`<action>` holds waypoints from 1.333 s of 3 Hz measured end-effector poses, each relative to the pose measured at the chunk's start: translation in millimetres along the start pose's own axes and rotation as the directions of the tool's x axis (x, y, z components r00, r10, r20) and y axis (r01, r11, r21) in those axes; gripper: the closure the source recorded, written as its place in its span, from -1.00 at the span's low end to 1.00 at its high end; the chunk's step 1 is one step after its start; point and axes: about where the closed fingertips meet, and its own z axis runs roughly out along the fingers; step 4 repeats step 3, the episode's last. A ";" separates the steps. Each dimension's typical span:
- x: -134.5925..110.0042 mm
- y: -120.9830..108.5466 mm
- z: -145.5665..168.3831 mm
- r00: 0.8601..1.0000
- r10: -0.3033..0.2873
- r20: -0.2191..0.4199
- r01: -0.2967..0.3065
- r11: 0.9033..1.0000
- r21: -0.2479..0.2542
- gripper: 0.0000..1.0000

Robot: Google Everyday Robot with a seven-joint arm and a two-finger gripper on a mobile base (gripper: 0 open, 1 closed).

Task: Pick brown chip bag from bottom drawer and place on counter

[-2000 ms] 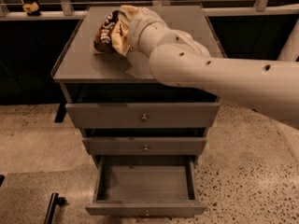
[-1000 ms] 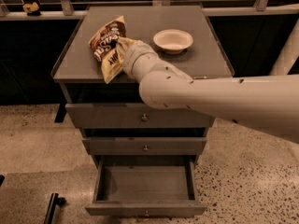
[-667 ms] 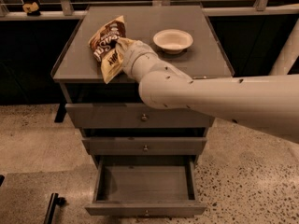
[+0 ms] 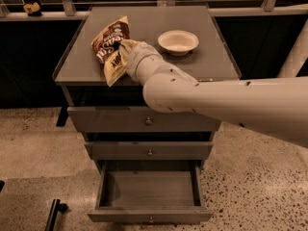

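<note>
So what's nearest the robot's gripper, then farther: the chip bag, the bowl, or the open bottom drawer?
The gripper is at the counter's front left.
1. Chip bag, right against it, on the counter.
2. Bowl, to the right, farther back.
3. Bottom drawer, open, down by the floor.

grey counter (image 4: 211, 64) with raised rim, bearing a brown chip bag (image 4: 109, 43) at front left, its tan end over the front edge, and a white bowl (image 4: 178, 41) right of centre; gripper (image 4: 123, 48) at the bag.
</note>
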 end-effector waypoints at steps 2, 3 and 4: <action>-0.1 0.0 0.0 1.000 0.000 0.000 0.000 1.000 0.000 -1.00; -0.1 0.0 0.0 1.000 0.000 0.000 0.000 1.000 0.000 -1.00; -0.1 0.0 0.0 1.000 0.000 0.000 0.000 1.000 0.000 -1.00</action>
